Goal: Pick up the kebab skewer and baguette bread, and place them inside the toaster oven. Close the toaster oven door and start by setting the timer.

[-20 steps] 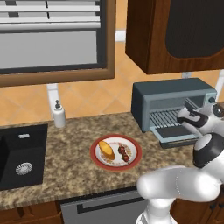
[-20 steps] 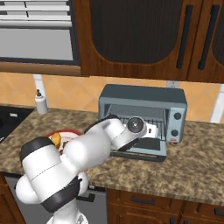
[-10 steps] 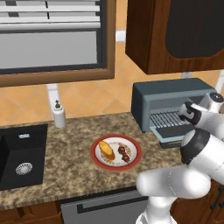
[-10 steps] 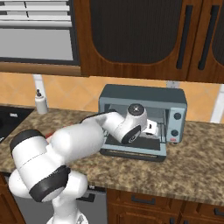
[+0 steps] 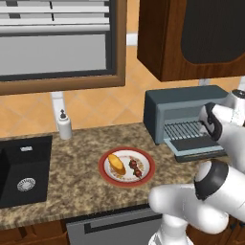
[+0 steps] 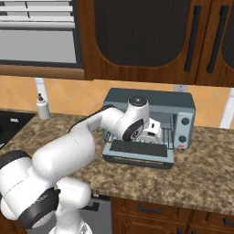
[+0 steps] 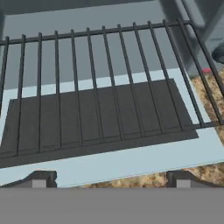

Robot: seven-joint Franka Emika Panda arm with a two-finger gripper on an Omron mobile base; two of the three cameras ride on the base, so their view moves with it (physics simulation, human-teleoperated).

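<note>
The blue-grey toaster oven [image 5: 184,112] stands on the counter with its door [image 5: 198,146] folded down flat. My gripper [image 7: 111,179] hovers over the open door, open, with nothing between its fingertips [image 7: 41,179]. It looks down on the wire rack [image 7: 100,78] and the dark glass pane [image 7: 96,120]. From the right, the gripper [image 6: 153,130] sits at the oven's mouth [image 6: 151,132]. The golden baguette bread [image 5: 116,164] and the kebab skewer [image 5: 136,168] lie side by side on a red-rimmed plate [image 5: 106,174], left of the oven and away from the hand.
A black sink [image 5: 24,172] is set into the counter at the left, with a soap bottle [image 5: 63,125] behind it. Dark wooden cabinets [image 5: 191,38] hang above the oven. The oven's knobs [image 6: 185,130] are on its right side. Granite counter [image 6: 201,169] extends in front of the door.
The jaws have spread wider. The hand has risen a little at the oven's mouth and the elbow has swung over. Bread and skewer stay on the plate.
</note>
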